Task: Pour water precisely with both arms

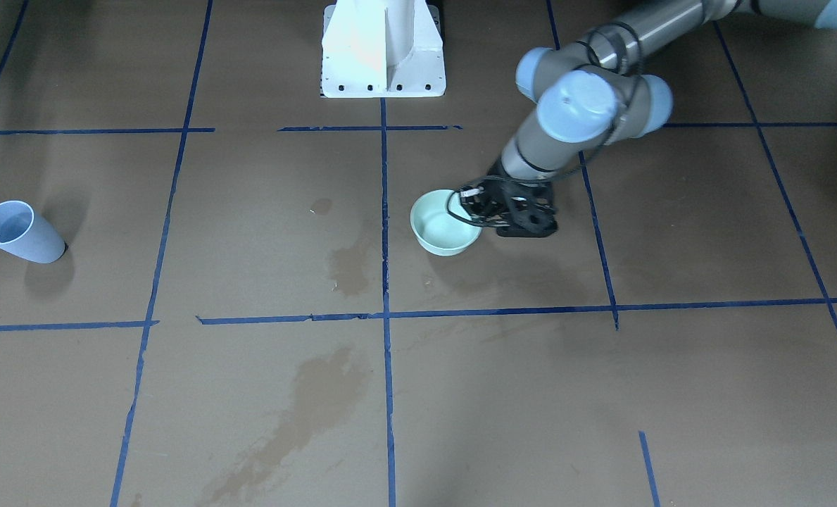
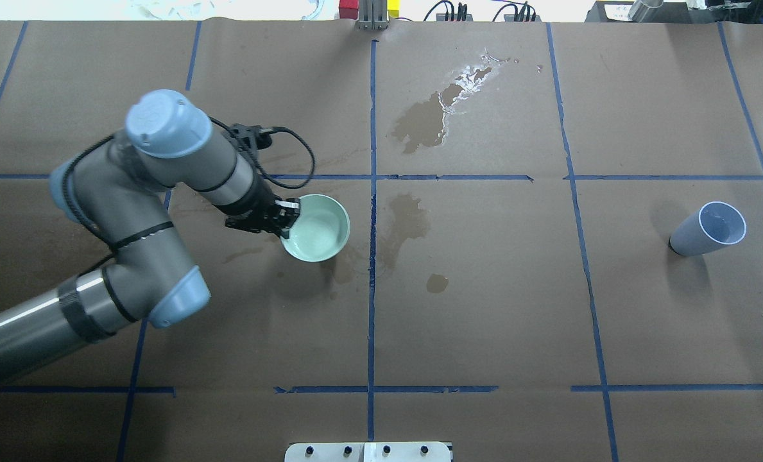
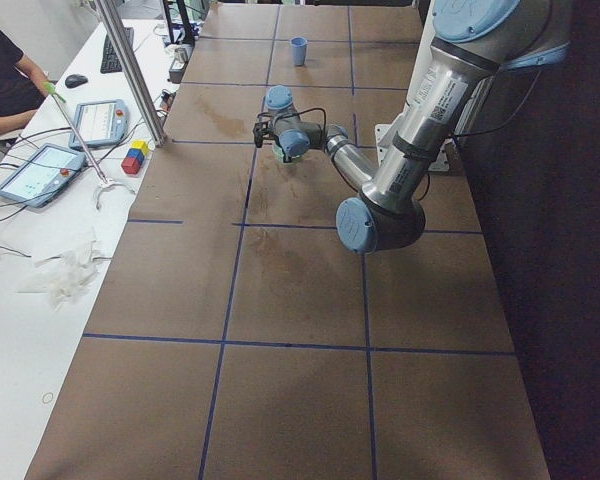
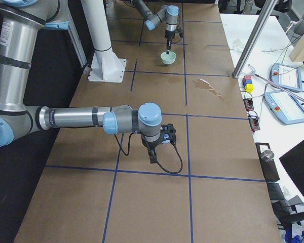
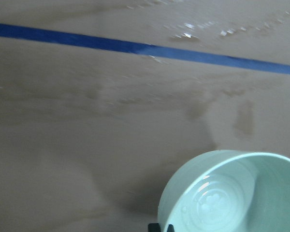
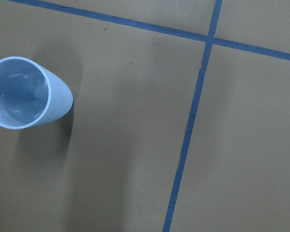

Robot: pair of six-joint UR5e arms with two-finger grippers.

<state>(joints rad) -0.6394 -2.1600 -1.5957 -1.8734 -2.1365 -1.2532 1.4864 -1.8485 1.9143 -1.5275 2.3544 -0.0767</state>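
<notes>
from where i stand, the silver-grey left arm (image 2: 131, 212) reaches down, and its black left gripper (image 2: 288, 218) sits right on the rim of a small round mint-green bowl (image 2: 320, 232). its two fingers look pressed close on that rim, pinching it. i think it is moving the bowl into place for when the water comes. the bowl is held a little above the brown board table (image 2: 484, 308), just beside a blue tape line (image 2: 371, 321), with dark damp stains (image 2: 410, 218) near it

a pale blue plastic cup (image 2: 708, 230) stands upright on the other side of the table, well apart from the bowl. the water (image 6: 20, 96) seems to be in the cup, where i see a faint shimmer at the bottom. the bowl shows only a few wet drops. i think the cup is put there for the other arm to pick up and carry over

the silver-grey right arm (image 4: 76, 119) shows only from the side, low over the table. its black right gripper (image 4: 159, 139) is there too, but i cannot tell if its fingers are spread or closed

i can read no words, labels or brand names on anything
</notes>
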